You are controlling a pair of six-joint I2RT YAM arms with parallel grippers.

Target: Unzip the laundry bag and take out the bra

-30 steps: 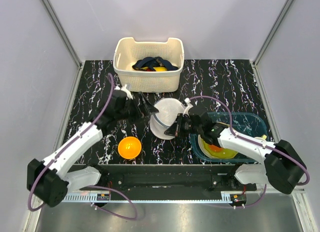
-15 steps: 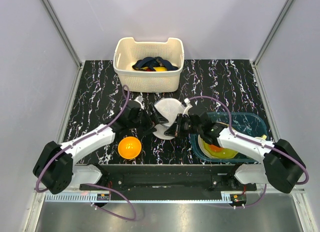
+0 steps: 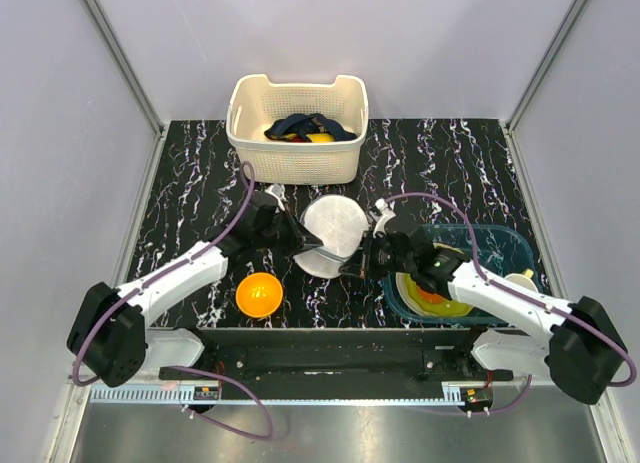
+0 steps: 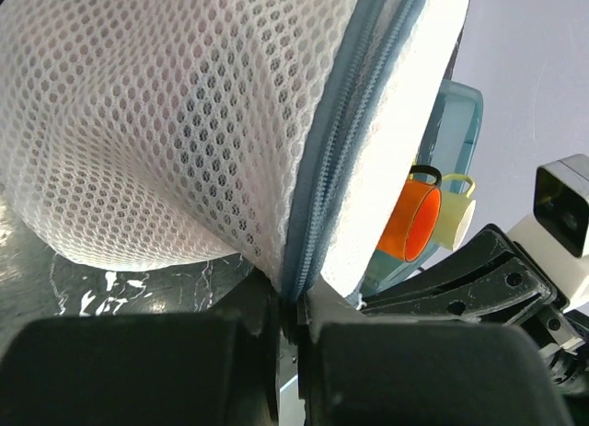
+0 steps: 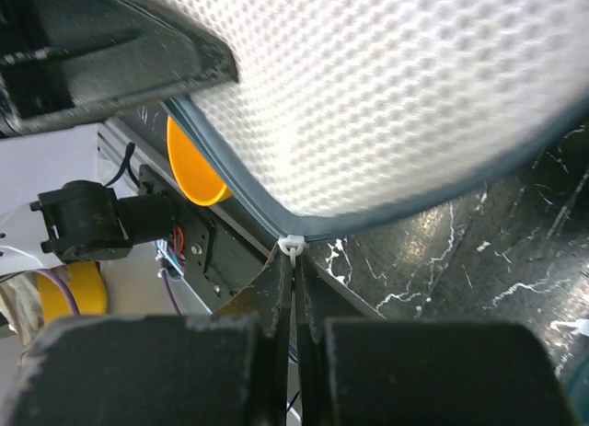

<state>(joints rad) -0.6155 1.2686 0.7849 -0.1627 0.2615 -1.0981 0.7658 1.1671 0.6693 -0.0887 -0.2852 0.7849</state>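
Note:
The laundry bag (image 3: 331, 232), a round white mesh case with a blue zip seam, stands tilted on edge between the two arms. My left gripper (image 3: 303, 246) is shut on the bag's zip seam (image 4: 317, 187) at its lower left; the jaws pinch the blue tape (image 4: 293, 302). My right gripper (image 3: 355, 266) is at the bag's lower right, shut on the small white zip pull (image 5: 292, 246) that hangs from the seam under the mesh (image 5: 396, 95). The bra is hidden.
A cream slotted basket (image 3: 297, 153) with dark and yellow clothes stands at the back. An orange bowl (image 3: 259, 294) lies near the front left. A teal tub (image 3: 500, 245) on the right holds a yellow plate and an orange cup (image 4: 419, 219).
My left gripper came in from the left with open jaws and shut on the bag's zip seam. The right gripper shifted slightly toward the near edge with the pull, and the bag turned a little.

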